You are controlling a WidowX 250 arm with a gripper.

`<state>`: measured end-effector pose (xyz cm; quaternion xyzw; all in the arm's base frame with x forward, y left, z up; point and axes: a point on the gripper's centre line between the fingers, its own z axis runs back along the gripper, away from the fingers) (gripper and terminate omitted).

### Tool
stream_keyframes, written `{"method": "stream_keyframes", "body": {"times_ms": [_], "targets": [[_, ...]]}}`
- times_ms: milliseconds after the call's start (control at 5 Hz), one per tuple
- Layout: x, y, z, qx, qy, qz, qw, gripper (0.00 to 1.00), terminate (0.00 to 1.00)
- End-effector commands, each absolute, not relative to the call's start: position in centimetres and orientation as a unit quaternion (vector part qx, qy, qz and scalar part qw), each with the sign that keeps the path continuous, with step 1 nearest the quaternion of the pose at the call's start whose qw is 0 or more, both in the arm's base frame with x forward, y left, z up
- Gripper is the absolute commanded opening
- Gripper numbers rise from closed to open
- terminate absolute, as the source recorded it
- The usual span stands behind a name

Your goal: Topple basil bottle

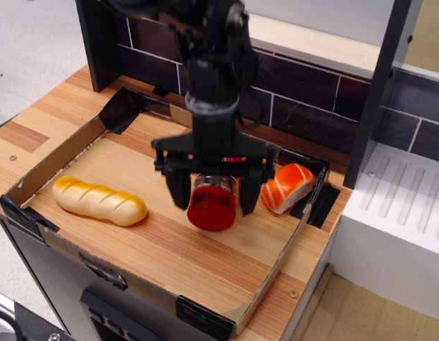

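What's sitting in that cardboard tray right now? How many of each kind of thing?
Bread roll: 1
Spice jar with red cap: 1
Salmon sushi piece: 1
Total: 3 things in the tray, with the gripper standing around the jar.
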<state>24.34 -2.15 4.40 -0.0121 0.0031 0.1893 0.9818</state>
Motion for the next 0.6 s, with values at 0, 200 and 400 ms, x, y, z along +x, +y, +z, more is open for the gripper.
{"method": "stream_keyframes", "body": {"times_ms": [0, 200, 400], "targets": [[25.35, -2.73, 8.51, -0.016, -0.046, 0.136, 0.989, 1.00, 0.00], [25.35, -2.73, 8.51, -0.016, -0.046, 0.136, 0.989, 1.00, 0.00], [25.35, -2.73, 8.51, -0.016, -0.046, 0.136, 0.989, 1.00, 1.00]]}}
